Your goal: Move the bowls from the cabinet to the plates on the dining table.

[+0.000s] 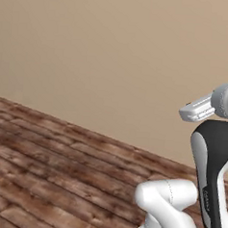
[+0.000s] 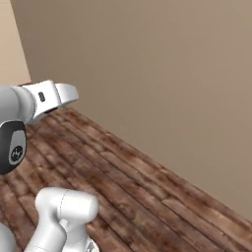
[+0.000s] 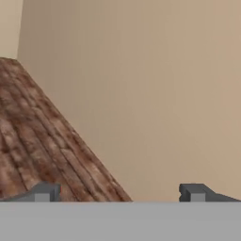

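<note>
The bowls, the cabinet, the plates and the dining table are all out of view. In the hand view my gripper (image 3: 120, 194) is open, its two dark fingertips (image 3: 46, 193) standing far apart with nothing between them. It faces a bare beige wall where the wall meets the floor. The white arm (image 1: 214, 156) rises at the right of the left base view, and its hand (image 2: 49, 97) reaches in from the left of the right base view.
A plain beige wall (image 1: 115, 53) stands close ahead over a dark wooden plank floor (image 1: 48, 179). A wall corner (image 2: 17, 44) shows at the upper left of the right base view.
</note>
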Available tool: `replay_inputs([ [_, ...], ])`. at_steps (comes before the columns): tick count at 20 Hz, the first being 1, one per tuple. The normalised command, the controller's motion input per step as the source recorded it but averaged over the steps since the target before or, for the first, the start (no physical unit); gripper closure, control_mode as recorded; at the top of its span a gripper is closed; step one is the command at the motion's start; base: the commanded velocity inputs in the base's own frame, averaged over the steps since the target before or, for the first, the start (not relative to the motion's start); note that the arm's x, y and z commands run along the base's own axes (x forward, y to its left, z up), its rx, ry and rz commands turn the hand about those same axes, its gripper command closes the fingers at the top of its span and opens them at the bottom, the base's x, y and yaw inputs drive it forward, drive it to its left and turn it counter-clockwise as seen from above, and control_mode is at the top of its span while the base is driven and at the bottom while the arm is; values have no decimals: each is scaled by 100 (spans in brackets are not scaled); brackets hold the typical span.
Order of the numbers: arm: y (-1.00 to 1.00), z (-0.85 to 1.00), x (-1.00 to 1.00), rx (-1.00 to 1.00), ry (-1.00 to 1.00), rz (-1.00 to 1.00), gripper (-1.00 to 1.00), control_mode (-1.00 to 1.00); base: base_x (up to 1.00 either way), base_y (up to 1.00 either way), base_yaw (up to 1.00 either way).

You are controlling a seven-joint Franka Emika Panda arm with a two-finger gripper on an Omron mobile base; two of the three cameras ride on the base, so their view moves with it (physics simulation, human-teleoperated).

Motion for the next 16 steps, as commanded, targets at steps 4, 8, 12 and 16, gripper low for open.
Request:
replay_inputs([
  [4,0,0,0,0,0,0,-100,100,-9,28,46],
  [8,0,0,0,0,0,0,-100,100,-9,29,46],
  [12,0,0,0,0,0,0,-100,100,-6,33,44],
  [16,0,0,0,0,0,0,-100,100,11,39,35],
])
